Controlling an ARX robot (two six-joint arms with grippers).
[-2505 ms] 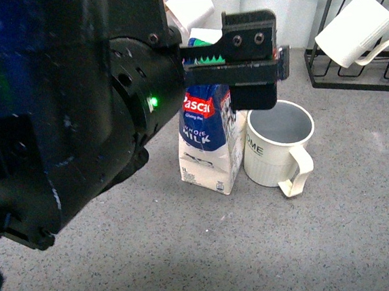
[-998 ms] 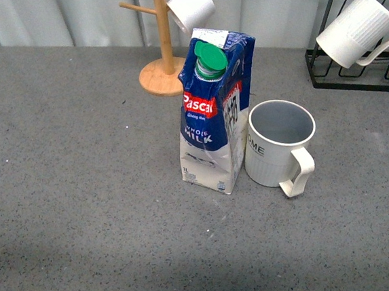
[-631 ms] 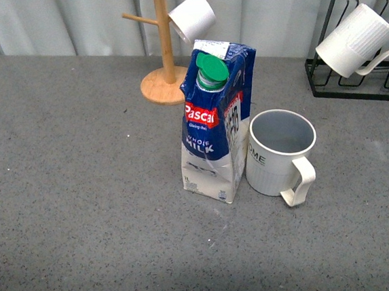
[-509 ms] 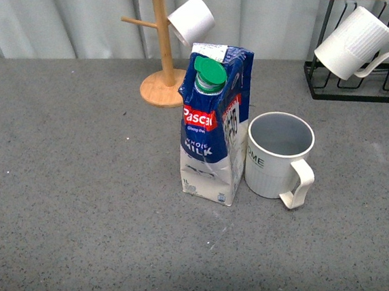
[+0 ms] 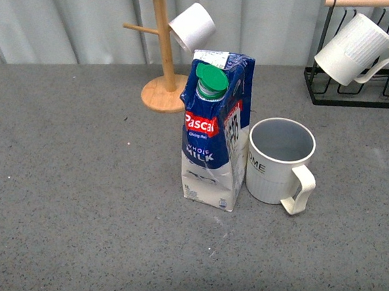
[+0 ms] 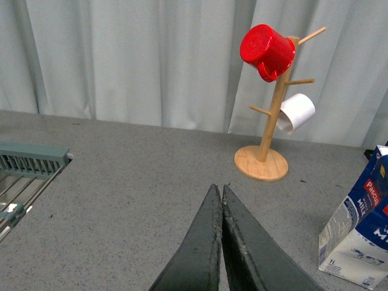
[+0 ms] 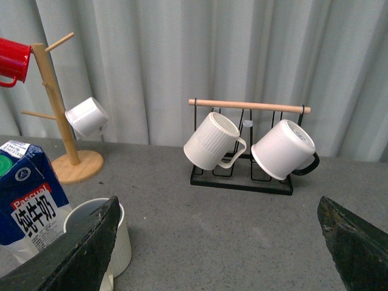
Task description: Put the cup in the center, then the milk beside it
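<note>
The off-white ribbed cup (image 5: 277, 160) with dark lettering stands upright in the middle of the grey tabletop, handle toward the front. The milk carton (image 5: 215, 135), blue over white with a green cap, stands upright right beside it on its left, touching or nearly so. Neither gripper shows in the front view. In the left wrist view my left gripper (image 6: 218, 189) is shut and empty above bare table, with the milk (image 6: 361, 242) off to one side. In the right wrist view my right gripper (image 7: 218, 209) is open and empty, with the cup (image 7: 115, 239) and milk (image 7: 30, 200) beside one finger.
A wooden mug tree (image 5: 165, 59) with a white mug (image 5: 192, 25) stands behind the milk; a red mug (image 6: 267, 50) hangs on it. A black rack (image 5: 353, 84) with plain white ribbed mugs (image 5: 349, 49) is at the back right. A grey-green rack (image 6: 27, 167) is at far left.
The left arm and its gripper, which filled the front view above the milk 2.5 s ago, have drawn out of view. The milk and cup stand where they were; the camera view shifted slightly.
</note>
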